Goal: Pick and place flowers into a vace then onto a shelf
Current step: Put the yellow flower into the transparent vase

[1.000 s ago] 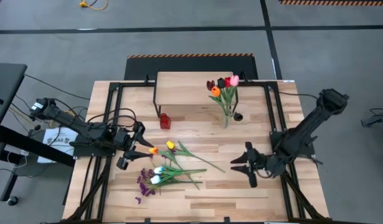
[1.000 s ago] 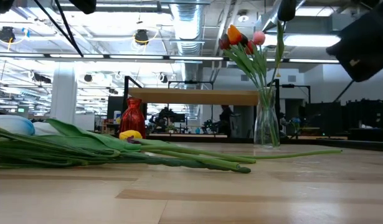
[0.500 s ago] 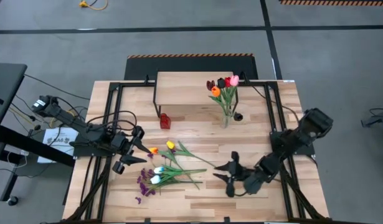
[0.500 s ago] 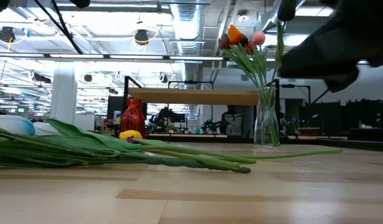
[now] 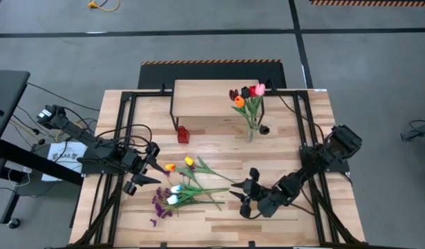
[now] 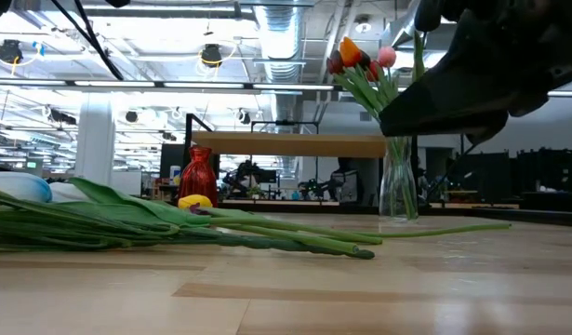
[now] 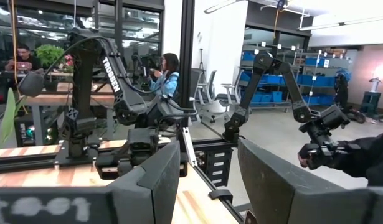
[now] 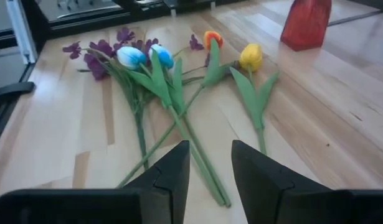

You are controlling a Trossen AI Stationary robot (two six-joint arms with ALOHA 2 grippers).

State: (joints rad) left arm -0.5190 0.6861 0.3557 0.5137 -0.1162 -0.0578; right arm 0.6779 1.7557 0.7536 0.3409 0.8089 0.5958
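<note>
Loose flowers [image 5: 184, 187] lie flat on the table near its front left: a yellow tulip [image 8: 250, 57], an orange one [image 8: 211, 38], white ones [image 8: 130, 56] and purple sprigs [image 8: 101, 53]. Their stems point toward the right. A clear vase [image 5: 251, 131] with several tulips stands on the table in front of the shelf [image 5: 212, 93]. My right gripper [image 5: 240, 194] hovers open just right of the stem ends [image 8: 219, 196], tipped down toward them. My left gripper [image 5: 157, 169] waits open left of the blooms, held level above the table.
A small red vase [image 5: 183, 134] stands near the shelf's left legs. Black frame rails [image 5: 101, 200] run along the table's left and right sides. Bare wood lies along the front edge and between the loose flowers and the glass vase. People sit in the room beyond [image 7: 166, 78].
My right gripper has swung from the table's right side toward the left and near edge, sinking and turning a little. It now hangs close to the loose flowers' stem ends. The flowers have not moved.
</note>
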